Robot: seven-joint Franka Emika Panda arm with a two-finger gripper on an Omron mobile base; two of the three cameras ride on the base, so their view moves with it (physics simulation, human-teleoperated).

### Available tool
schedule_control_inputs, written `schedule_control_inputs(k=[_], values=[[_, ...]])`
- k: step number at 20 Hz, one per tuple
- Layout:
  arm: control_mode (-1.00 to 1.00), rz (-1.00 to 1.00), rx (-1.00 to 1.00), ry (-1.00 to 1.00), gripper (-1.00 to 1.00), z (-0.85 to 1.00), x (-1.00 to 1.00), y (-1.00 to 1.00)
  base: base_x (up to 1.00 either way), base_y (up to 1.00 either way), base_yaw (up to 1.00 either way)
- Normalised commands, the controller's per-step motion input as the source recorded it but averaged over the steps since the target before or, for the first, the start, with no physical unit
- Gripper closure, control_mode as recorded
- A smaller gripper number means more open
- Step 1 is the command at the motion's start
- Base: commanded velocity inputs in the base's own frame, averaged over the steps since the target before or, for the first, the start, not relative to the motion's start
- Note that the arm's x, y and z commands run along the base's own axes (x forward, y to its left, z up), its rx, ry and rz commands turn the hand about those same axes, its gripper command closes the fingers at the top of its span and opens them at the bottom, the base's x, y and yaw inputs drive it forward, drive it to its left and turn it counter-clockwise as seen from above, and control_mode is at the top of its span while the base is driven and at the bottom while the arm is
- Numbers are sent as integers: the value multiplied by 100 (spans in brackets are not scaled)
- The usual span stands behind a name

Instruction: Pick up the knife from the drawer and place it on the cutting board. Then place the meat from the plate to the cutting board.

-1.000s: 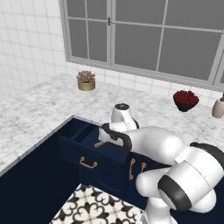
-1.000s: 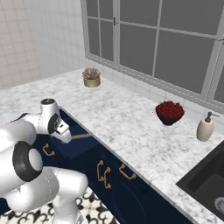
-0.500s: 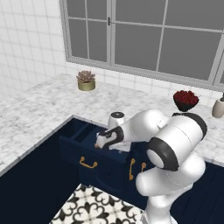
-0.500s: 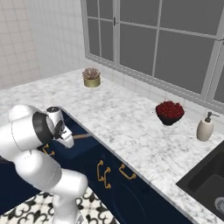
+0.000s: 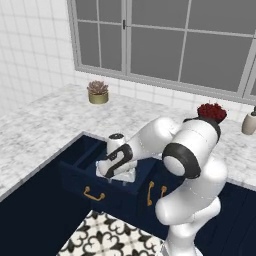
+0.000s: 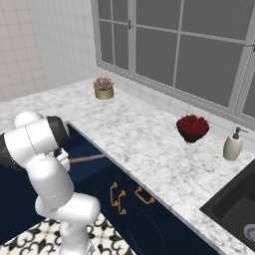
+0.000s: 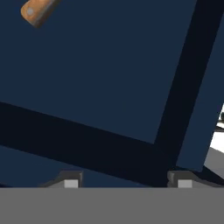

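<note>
Navy drawer (image 5: pixel 80 167) open | knife (image 7: pixel 38 10) handle inside, apart from jaws | jaws parted, empty

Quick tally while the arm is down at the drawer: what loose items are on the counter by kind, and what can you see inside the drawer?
Potted succulent: 1
Bowl of red flowers: 1
Soap dispenser: 1
Knife in the drawer, wooden handle visible: 1
Total: 4
</note>
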Motion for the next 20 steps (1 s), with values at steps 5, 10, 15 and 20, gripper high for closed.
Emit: schedule_control_inputs(k=[5, 10, 15, 20], values=[[-100, 0, 0, 3, -100, -41, -100, 100, 0, 0, 0], [-100, 0, 2, -3, -100, 10, -100, 44, 0, 0, 0], [-100, -2, 8, -17, -100, 83, -54, 0, 0, 0, 0], [-100, -9, 8, -9, -100, 89, 2, -26, 0, 0, 0]])
